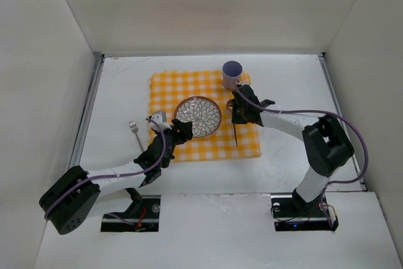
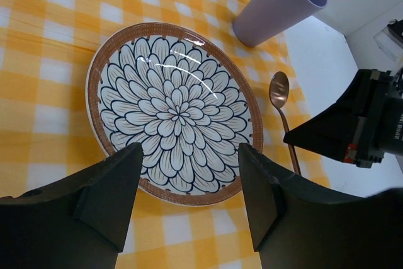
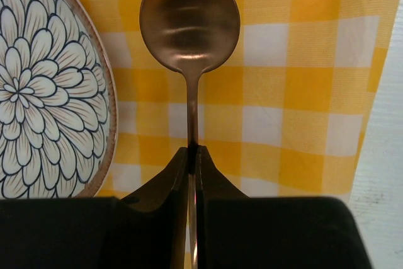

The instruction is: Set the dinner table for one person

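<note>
Step in hand, likely: laying copper spoon [image 3: 189, 23] on checked cloth [image 1: 165, 83] just right of flower-patterned plate [image 2: 173, 102], right gripper [image 3: 191, 155] clenched on handle. Empty left gripper [image 2: 189, 162] released over plate's near rim. Next call: let go of spoon, fetch fork [image 1: 135, 131] from dinner table [image 1: 289, 86] left of cloth.

A cloth [image 1: 167, 83] is spread on the dinner table [image 1: 283, 86], toward its far middle. A plate [image 1: 198, 117] is set on the cloth near its centre. A cup [image 1: 232, 74] is stood at the cloth's far right corner, behind the plate. A spoon [image 3: 189, 20] is found just right of the plate, over the cloth, with its bowl toward the far side. A fork [image 1: 134, 129] is laid on the bare table, left of the cloth.
</note>
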Available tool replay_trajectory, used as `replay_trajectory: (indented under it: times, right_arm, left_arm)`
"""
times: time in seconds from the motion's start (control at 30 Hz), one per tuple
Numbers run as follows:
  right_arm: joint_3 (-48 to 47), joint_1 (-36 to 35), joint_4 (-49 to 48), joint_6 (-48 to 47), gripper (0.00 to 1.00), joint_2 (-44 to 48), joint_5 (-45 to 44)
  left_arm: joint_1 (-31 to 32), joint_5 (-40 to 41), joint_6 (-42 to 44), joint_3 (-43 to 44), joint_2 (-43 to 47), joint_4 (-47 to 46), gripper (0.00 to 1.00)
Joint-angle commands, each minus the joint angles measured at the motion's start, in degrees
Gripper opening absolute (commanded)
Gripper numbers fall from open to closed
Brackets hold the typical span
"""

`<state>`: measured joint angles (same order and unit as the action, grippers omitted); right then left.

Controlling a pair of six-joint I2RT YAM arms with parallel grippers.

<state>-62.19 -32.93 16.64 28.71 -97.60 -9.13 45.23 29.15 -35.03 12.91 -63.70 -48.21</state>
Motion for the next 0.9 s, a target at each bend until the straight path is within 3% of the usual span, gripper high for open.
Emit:
replay_trajectory:
  times: [0.0,0.57,0.67,0.87]
  right_arm:
    - [-3.4,0.1,-2.3,-0.8,0.07,-0.7,0.8]
    - [-2.9,0.1,-2.6,-0.4,0.09,-4.6,-1.2]
    - [-2.6,0.1,-2.7,0.2,0.16,-4.0,-2.0]
    - [-1.9,0.1,-2.8,0.5,0.41,-0.1,-2.7]
  left_arm:
    - [-0.5,0.5,-0.6,1.2,-0.3,-3.0,0.6]
    - [-0.6,0.3,-0.6,1.5,-1.2,-3.2,0.6]
    - [-0.6,0.4,-0.6,1.5,-1.1,-3.3,0.6]
    - [-0.7,0.6,0.0,1.8,-1.2,-2.9,0.6]
